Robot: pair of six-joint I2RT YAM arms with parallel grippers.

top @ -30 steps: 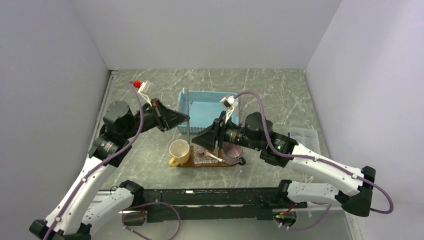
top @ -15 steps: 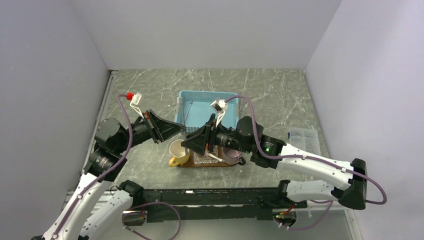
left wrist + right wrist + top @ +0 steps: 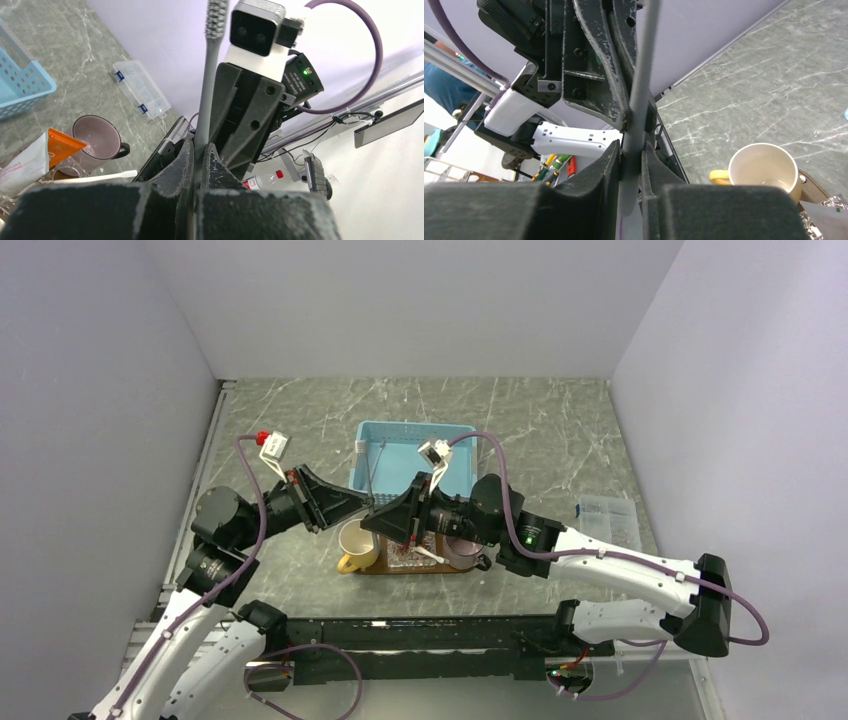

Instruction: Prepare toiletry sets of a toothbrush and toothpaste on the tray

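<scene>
Though slim, toothbrush inside end effectors.

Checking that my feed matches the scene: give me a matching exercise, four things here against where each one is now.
Things:
1. raised toothbrush
2. yellow mug
3. toothpaste
4. clear box

Places:
A. on the table, right of the tray
B. gripped by the left gripper and the right gripper
C. at the tray's left end
D. beside the mauve mug

Pairs: 1-B, 2-C, 3-D, 4-A
</scene>
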